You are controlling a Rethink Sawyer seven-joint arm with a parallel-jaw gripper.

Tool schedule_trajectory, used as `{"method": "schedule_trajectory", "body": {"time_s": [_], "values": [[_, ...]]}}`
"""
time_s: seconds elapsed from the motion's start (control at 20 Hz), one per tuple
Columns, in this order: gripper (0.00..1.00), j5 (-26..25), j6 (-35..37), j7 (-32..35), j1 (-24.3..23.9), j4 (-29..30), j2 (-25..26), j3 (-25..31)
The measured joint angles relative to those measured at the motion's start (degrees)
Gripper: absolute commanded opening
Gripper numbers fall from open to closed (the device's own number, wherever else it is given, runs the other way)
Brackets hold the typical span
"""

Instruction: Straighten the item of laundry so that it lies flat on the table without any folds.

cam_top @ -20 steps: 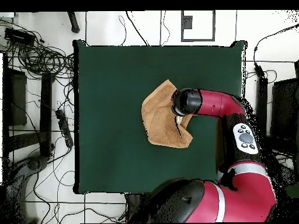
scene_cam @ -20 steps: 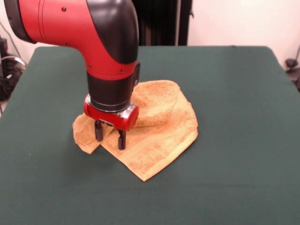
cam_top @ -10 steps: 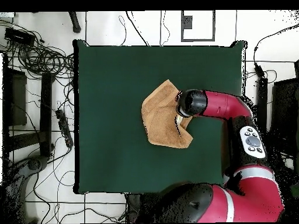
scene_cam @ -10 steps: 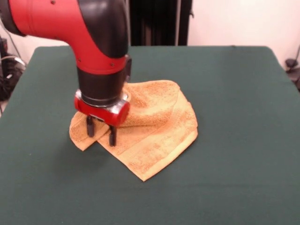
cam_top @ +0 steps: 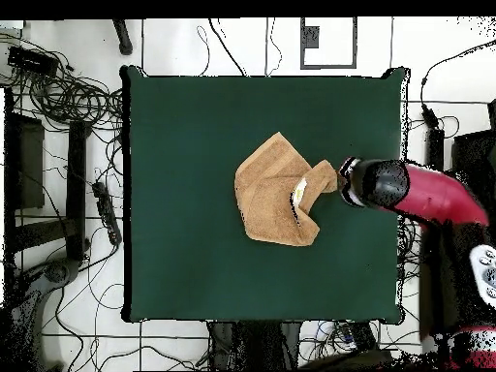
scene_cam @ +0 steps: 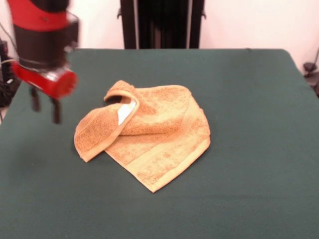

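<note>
The orange-tan washcloth (scene_cam: 154, 137) lies rumpled near the middle of the dark green table (scene_cam: 249, 99). Its left corner is rolled over onto itself, and a white tag (scene_cam: 124, 112) shows in the fold. My gripper (scene_cam: 46, 108) hangs above the table's left edge, well left of the cloth and clear of it. Its two dark fingers (scene_cam: 56, 112) stand apart with nothing between them. In the overhead view the washcloth (cam_top: 271, 194) has a flap folded over on its right side, and the gripper (cam_top: 345, 184) sits just right of that flap, its fingers hidden under the wrist.
A black stand (scene_cam: 162, 24) rises behind the table's far edge. In the overhead view cables (cam_top: 68, 92) and dark equipment lie on the floor left of the table (cam_top: 184, 126). The arm (cam_top: 426, 194) crosses the table's right edge.
The gripper has lifted off the cloth's left part and swung fast to the table's left side in the front view. The folded flap and the tag it covered now show.
</note>
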Motion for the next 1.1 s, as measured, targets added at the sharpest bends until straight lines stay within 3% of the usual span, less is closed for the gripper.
{"method": "schedule_trajectory", "body": {"time_s": [0.5,1.1], "values": [[1.00,-3.0,0.3,0.0,-8.3,-0.9,-3.1,0.0],[1.00,-6.1,0.3,0.0,-7.1,-1.7,-3.1,0.1]]}}
